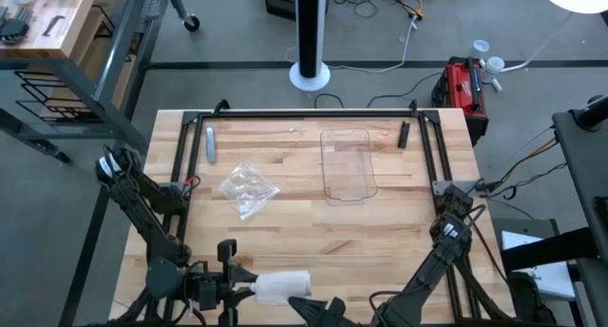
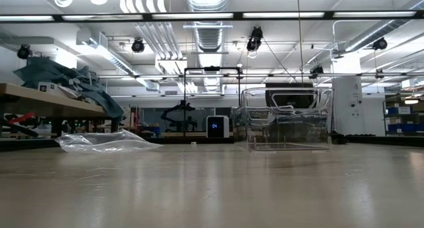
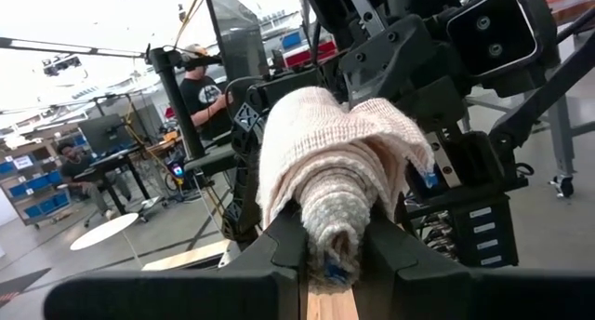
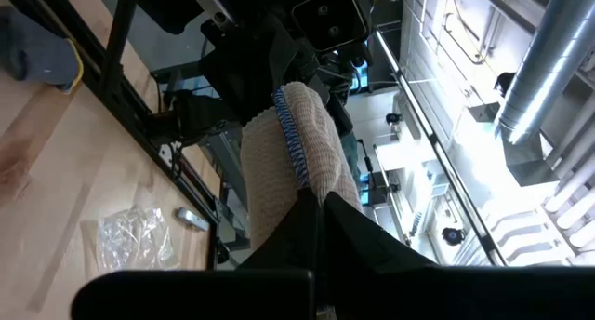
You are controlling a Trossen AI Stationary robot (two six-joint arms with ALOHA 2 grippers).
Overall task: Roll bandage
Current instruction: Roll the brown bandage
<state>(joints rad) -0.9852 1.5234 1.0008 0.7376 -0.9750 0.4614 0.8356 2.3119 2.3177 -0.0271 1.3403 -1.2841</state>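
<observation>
Both grippers clamp bandage (image 1: 281,287) roll — left gripper (image 1: 249,289), right gripper (image 1: 306,306) — long axis left-right.

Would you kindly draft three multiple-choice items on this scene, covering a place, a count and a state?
1. Where is the whitish rolled gauze bandage?
A. in the clear rectangular plastic tray
B. at the table's near edge, between both tools
C. on the crinkled clear plastic wrapper

2. How many tools hold the bandage?
A. none
B. one
C. two

3. What is in the tray?
A. nothing
B. the wrapper
C. the bandage

Answers: 1 B, the high view shows it between the left tool and the right tool. 2 C, each wrist view shows fingers closed on it. 3 A, it looks empty from above.
</observation>
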